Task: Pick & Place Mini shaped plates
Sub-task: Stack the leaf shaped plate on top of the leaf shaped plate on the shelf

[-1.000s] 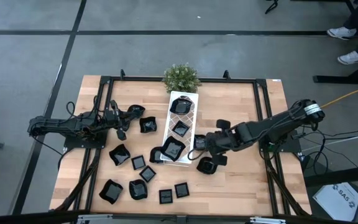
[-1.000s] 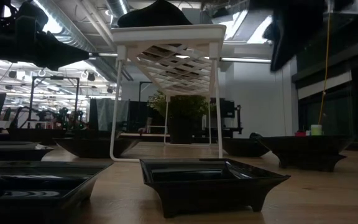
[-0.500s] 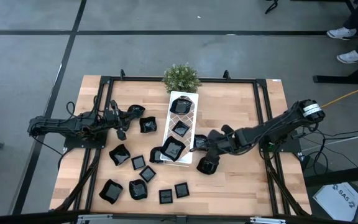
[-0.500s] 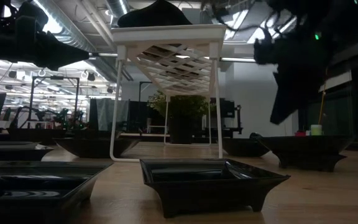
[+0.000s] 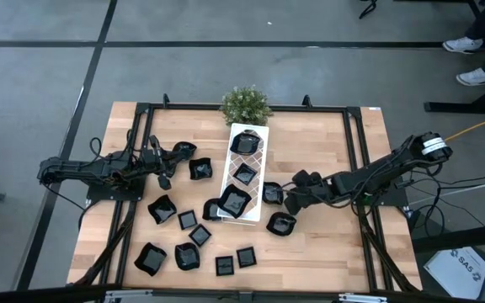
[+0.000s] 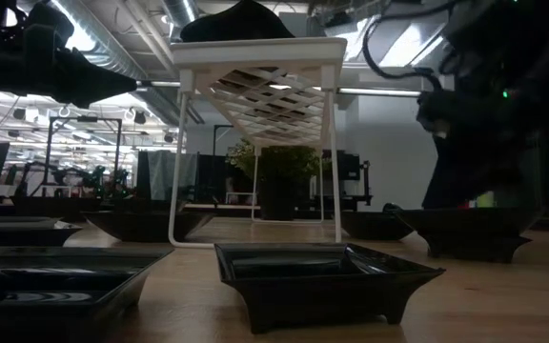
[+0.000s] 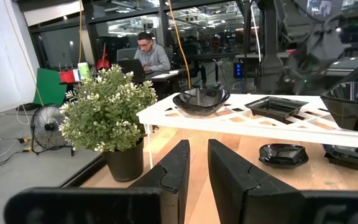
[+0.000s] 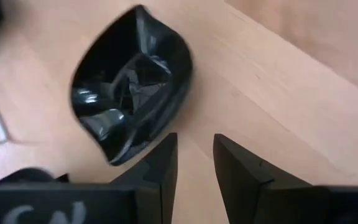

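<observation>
**Right gripper poised over a dish beside the tray; left arm waits**

In the overhead view the right gripper (image 5: 294,202) sits right of centre, just right of the long white tray (image 5: 256,172), which runs up and down the middle of the wooden table (image 5: 327,252). Directly below it in the frame lies a black dish (image 5: 280,224), and another dish (image 5: 271,193) rests between the gripper and the tray's right edge. The right wrist view shows its two fingers (image 8: 160,165) parted by a narrow gap with bare wood between them and nothing held; a glossy wavy-edged dish (image 8: 132,118) lies on the table just ahead of the tips, not touched.

The left gripper (image 5: 165,179) is at left of centre, its arm reaching in from the left edge. In its wrist view the fingers (image 7: 178,168) stand slightly apart and empty, facing the potted plant (image 7: 110,118) and the raised tray.

Three dishes lie on the tray: one (image 5: 244,141) near its top end, one (image 5: 244,174) midway, one (image 5: 235,200) near the bottom. The remaining dishes are scattered on the wood, mostly in the lower left of the frame, such as a dish (image 5: 150,257) near the lower-left corner and small square ones (image 5: 246,257) below the tray. The plant stands at the top end of the tray.
</observation>
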